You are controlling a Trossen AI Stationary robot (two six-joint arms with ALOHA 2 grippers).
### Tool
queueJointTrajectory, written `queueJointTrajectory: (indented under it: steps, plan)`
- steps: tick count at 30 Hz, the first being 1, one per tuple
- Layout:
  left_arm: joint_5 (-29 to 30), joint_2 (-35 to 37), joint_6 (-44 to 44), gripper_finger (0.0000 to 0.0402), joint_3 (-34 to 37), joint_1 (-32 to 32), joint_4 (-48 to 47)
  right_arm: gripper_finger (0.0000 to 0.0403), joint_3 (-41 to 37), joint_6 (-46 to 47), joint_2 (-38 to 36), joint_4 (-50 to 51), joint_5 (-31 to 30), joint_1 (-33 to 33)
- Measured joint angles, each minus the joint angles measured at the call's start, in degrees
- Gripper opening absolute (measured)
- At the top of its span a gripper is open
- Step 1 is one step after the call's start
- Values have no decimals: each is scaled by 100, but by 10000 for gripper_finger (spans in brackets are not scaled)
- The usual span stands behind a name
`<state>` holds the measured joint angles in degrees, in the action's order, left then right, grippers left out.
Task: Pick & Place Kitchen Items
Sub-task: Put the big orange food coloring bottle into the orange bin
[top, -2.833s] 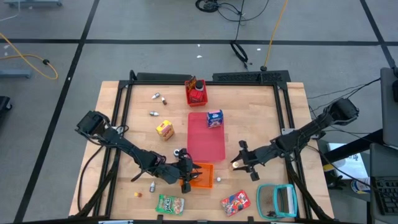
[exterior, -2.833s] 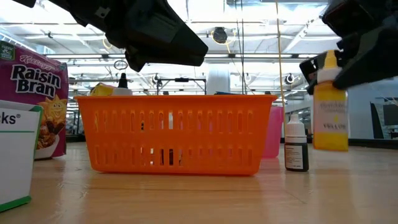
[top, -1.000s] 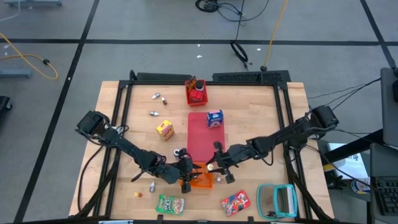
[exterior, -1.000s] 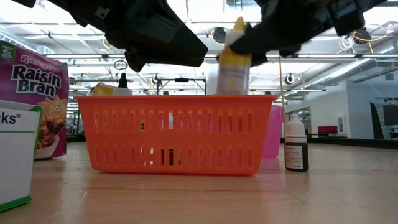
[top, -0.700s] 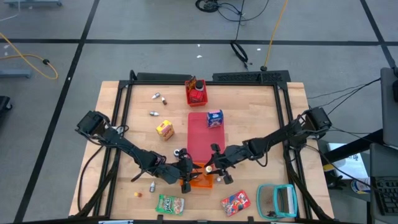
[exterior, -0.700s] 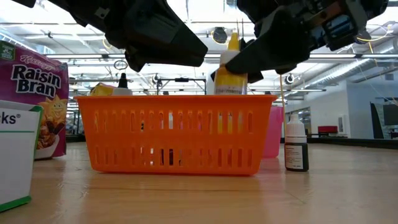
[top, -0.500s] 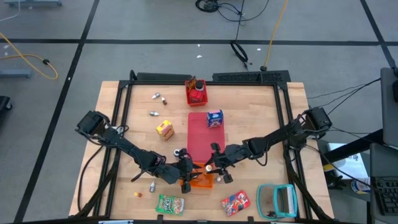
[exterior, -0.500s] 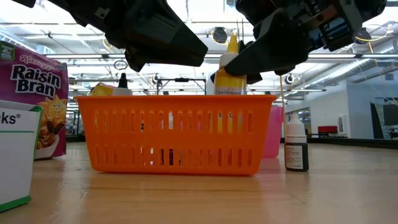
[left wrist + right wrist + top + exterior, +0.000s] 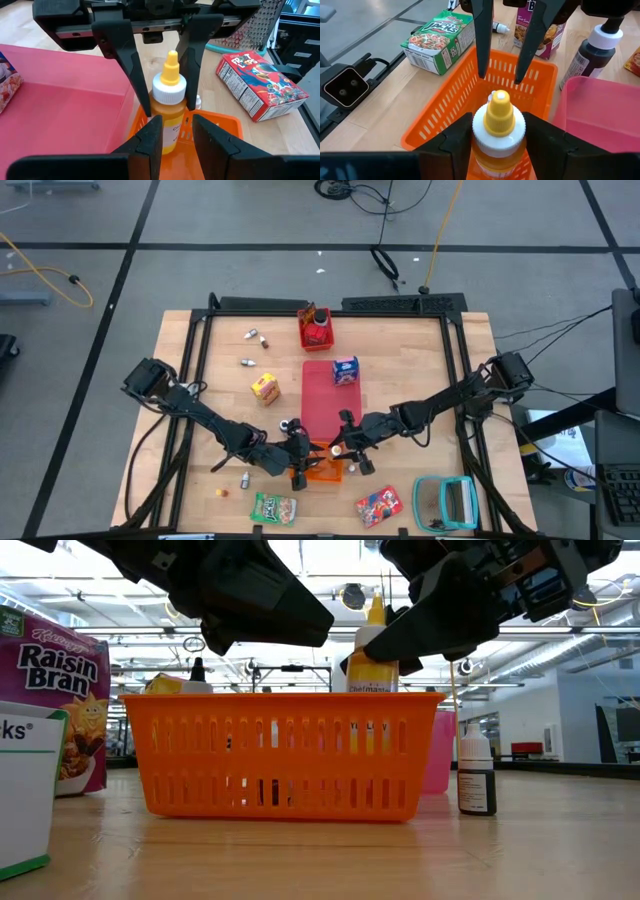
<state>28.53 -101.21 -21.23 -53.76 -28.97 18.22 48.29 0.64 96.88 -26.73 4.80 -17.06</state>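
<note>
A: Yellow mustard bottle [image 9: 371, 650] – where was it placed at this point?

B: It was lowered into the orange basket [image 9: 324, 463] near the table's front edge, upright, cap above the rim. A moment earlier it was carried higher, over the basket.

A: Right gripper [image 9: 496, 131] state?

B: Its fingers were seen on both sides of the cap; they were being eased apart, so whether the bottle was gripped or released cannot be told.

A: Left gripper [image 9: 176, 134]?

B: It was held at the basket's edge, fingers partly apart, nothing grasped. The placement was judged nearly done.
</note>
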Motion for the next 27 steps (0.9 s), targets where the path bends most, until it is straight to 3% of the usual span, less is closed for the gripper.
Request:
queueJointTrajectory:
  steps: [27]
  plan:
    - [-2, 0, 0, 108, 0, 2, 0, 170, -4, -240, -2, 43, -2, 0]
